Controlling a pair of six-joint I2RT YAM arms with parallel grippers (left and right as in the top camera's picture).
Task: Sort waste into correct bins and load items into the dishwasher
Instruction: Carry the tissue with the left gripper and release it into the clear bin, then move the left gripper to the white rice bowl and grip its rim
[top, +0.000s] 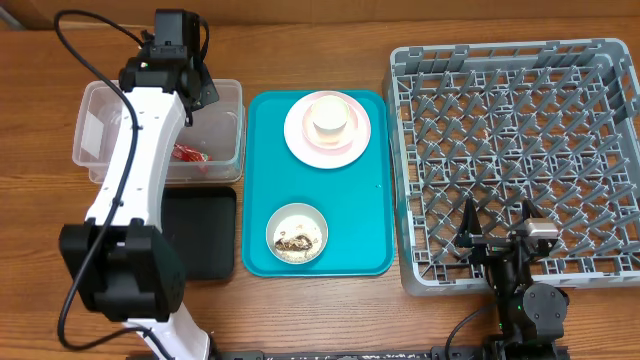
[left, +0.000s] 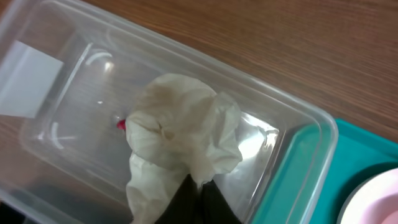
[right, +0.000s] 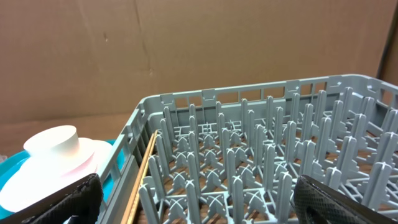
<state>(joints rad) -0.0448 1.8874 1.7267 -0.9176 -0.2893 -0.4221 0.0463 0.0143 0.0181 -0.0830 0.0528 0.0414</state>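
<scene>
Crumpled napkin (left: 180, 130): hangs pinched in left gripper (left: 196, 188) fingertips, directly over clear tub (left: 74, 112), well apart from wide-spread right gripper (top: 498, 215) at dish rack (top: 520, 130).

Tool (right: 196, 196) has its jaws spread wide, with the grey dish rack (right: 261, 155) straight ahead between them. Off to its left, a cream cup (right: 53, 143) sits on the pink plate (right: 68, 168), over a teal tray (right: 9, 171).

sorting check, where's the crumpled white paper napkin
Left wrist view: the crumpled white paper napkin is pinched by the left gripper over the clear rectangular plastic tub, table's left.
</scene>
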